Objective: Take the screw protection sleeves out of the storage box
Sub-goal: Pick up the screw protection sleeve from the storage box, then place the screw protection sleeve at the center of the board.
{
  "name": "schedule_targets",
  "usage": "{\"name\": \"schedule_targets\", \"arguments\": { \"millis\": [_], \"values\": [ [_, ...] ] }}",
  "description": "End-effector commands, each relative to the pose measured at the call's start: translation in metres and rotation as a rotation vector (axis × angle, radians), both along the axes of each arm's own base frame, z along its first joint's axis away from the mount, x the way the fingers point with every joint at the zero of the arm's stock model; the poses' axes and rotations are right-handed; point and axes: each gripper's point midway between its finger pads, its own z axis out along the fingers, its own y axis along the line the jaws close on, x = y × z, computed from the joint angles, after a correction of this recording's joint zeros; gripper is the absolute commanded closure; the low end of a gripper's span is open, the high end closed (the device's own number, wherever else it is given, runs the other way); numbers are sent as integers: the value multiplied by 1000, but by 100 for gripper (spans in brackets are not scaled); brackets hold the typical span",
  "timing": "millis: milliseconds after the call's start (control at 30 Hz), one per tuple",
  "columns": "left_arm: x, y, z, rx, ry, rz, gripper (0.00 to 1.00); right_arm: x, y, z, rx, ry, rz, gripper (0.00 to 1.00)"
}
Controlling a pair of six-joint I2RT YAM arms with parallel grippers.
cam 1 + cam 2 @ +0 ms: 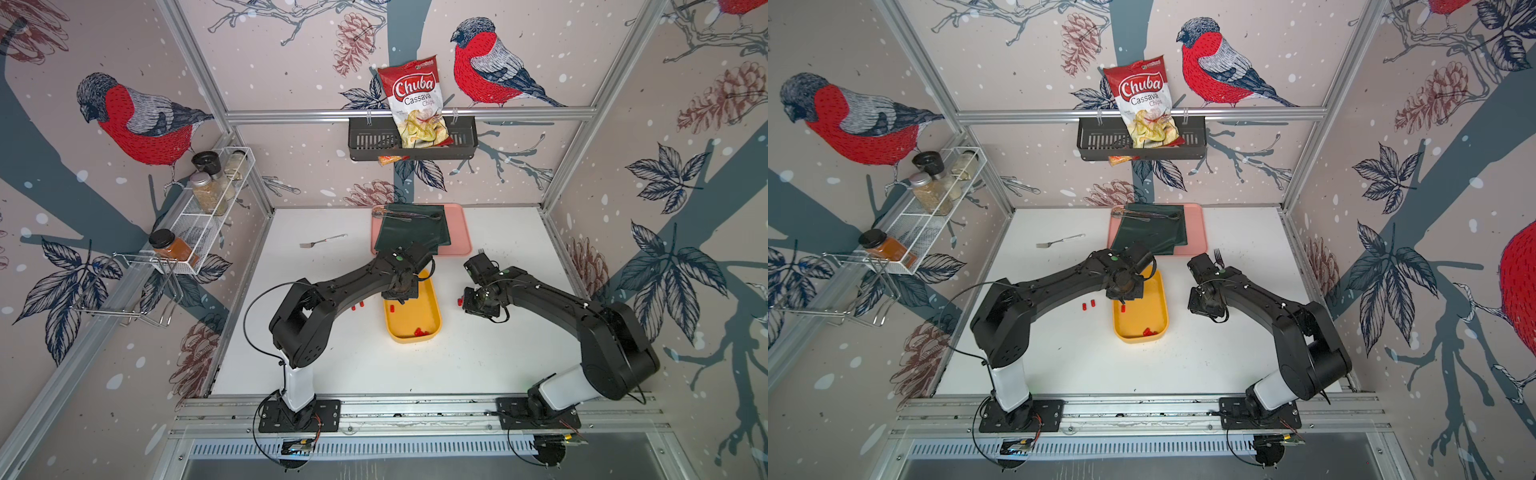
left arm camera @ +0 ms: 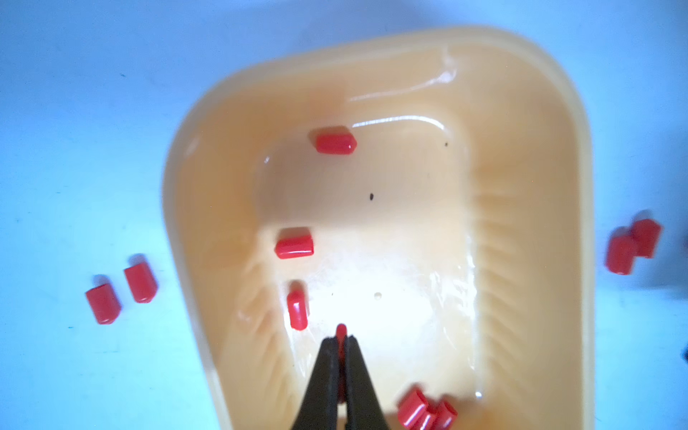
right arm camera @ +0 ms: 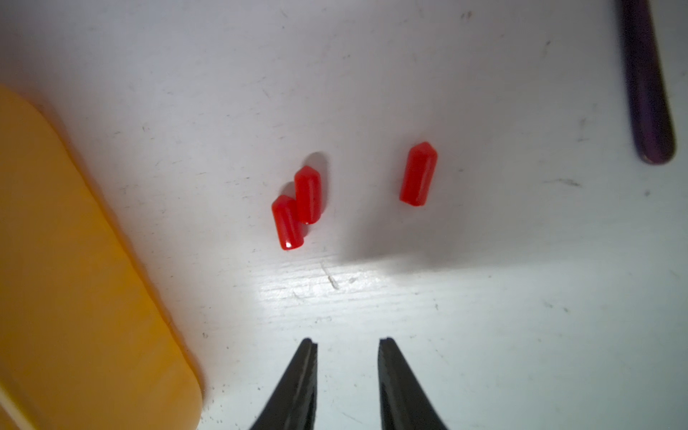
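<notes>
Inspection of grip: I am pinching one of the screw protection sleeves point(image 2: 341, 330) between the tips of my left gripper point(image 2: 341, 339). The jaws are pressing together on it, with only its end showing beyond them.

I am judging these sleeves to be very light, smooth, stubby plastic, liable to roll or squirt free. A hold across the middle of the barrel is looking safest.

The held sleeve is being carried above the storage box point(image 2: 558, 123). Others are lying loose below my tips, and a cluster point(image 2: 424, 413) is lying against one end wall.

My right gripper point(image 3: 348, 344) is hovering spread and empty over the table point(image 3: 484, 298), with three sleeves point(image 3: 298, 206) lying ahead of it outside the box.
</notes>
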Motion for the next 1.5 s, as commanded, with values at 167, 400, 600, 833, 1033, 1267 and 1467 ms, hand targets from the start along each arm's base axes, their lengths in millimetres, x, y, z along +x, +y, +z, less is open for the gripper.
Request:
{"name": "schedule_targets", "arguments": {
  "millis": [167,400,600,833,1033,1267,1467],
  "values": [
    [-22,139,-9,36,26,209,92,3,0,7,-7,-13,8,67],
    [-33,184,-45,79,43,258,92,5,2,6,-14,-7,14,67],
    [-28,184,-61,92,47,259,91,6,7,7,-18,-5,19,67],
    [-21,175,-67,64,62,243,91,2,11,3,-23,2,24,67],
    [-22,173,-74,56,74,236,91,1,10,2,-28,4,19,67],
    [-22,173,-82,57,83,241,88,2,11,2,-28,5,17,67],
    [-22,173,-81,56,74,249,79,2,14,4,-27,3,19,66]
  ]
}}
